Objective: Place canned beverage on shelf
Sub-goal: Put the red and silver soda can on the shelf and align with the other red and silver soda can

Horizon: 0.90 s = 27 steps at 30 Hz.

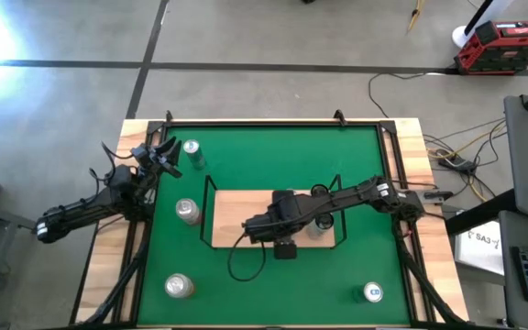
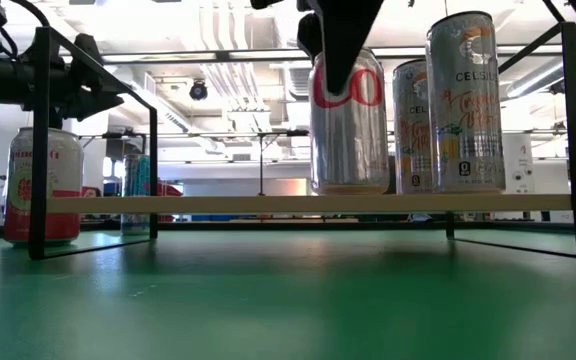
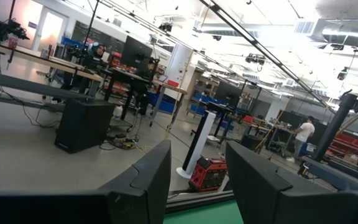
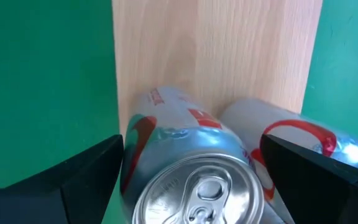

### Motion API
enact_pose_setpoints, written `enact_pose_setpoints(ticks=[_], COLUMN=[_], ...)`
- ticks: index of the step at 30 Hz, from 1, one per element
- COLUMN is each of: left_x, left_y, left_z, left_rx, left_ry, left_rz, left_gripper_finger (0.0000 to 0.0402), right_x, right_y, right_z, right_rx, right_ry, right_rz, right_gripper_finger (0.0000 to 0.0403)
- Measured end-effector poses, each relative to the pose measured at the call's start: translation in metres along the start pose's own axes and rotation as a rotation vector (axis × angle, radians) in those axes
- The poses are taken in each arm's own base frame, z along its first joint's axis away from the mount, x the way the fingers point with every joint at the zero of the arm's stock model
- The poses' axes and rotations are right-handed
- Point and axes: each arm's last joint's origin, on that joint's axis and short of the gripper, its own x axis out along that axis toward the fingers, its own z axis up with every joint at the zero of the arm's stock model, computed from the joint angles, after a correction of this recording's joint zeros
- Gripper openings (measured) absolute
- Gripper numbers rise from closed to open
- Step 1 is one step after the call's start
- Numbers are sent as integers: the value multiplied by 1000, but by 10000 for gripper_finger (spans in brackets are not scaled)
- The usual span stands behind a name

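The left gripper (image 1: 161, 154) is held part open and empty at the table's ten o'clock corner, near a can (image 1: 192, 151) on the green felt. At the table's centre lies the shelf (image 1: 238, 216), a pale wood board with a thin black wire rail. On it, a silver can with red markings (image 2: 348, 120) is seen upright, and it is straddled by the right gripper (image 4: 194, 180), whose fingers are spread wide on either side of it; whether they touch it cannot be told.
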Motion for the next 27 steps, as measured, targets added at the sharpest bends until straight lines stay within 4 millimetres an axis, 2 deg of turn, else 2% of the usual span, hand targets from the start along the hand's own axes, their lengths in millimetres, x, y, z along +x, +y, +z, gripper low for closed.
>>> enact_pose_setpoints(ticks=[27], left_x=[0], left_y=[0], left_z=[0], left_rx=[0], left_ry=[0], left_rz=[0], left_gripper_finger=[137], right_x=[0], right_y=[-4], right_z=[-4], right_rx=[51], right_ry=[38], right_rz=[-26], right_gripper_finger=[370])
